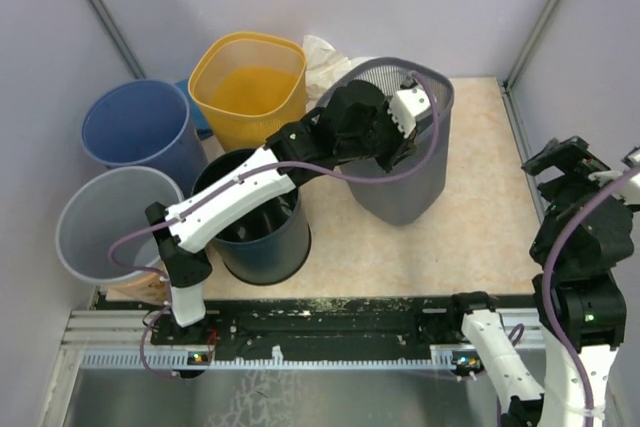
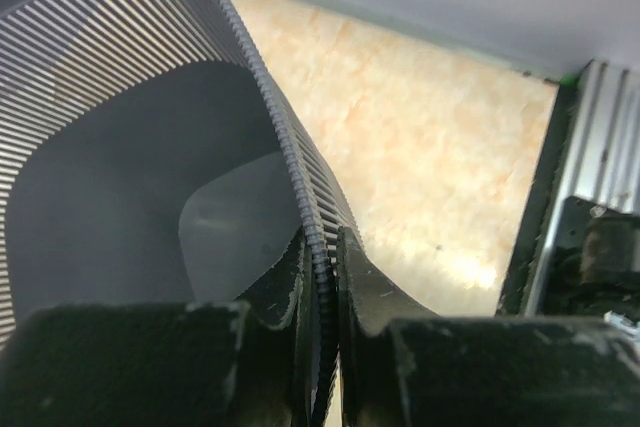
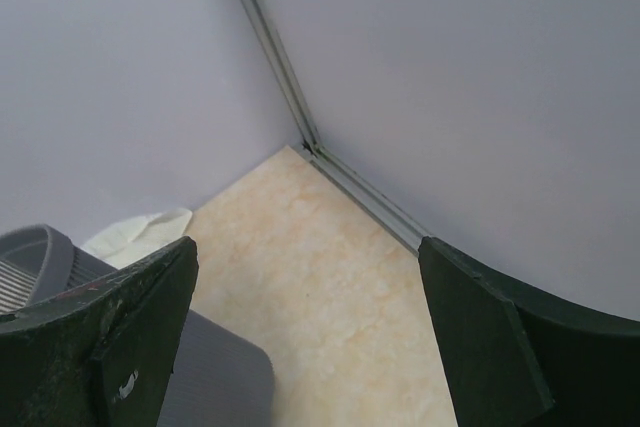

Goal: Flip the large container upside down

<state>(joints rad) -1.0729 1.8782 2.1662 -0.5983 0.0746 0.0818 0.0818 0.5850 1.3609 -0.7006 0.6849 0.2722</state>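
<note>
Grip: left end effector (image 2: 322, 277) is clamped on the rim of the grey bin (image 1: 405, 192), one finger inside the ribbed wall and one outside. This hold looks suited to tipping it over. The bin is tilted at 1 o'clock. Right end effector (image 3: 305, 287) is spread wide and holds nothing, parked at 4 o'clock. The bench is beige and marbled, enclosed by lilac walls (image 3: 120, 77). Yellow bin (image 1: 248, 87) and dark bin (image 1: 262, 242) crowd the 10 o'clock side.

Plastic on the large grey container (image 1: 410, 202): finely ribbed up top, smooth matt inside; left gripper (image 2: 322, 267) fingers (image 2: 375, 297) matt blk, scuffed w/ pale flecks; table (image 1: 480, 237) beige marbled, smooth, slight sheen; yellow bin (image 1: 240, 119) translucent plastic; front frame (image 1: 110, 332) bare ribbed metal.
</note>
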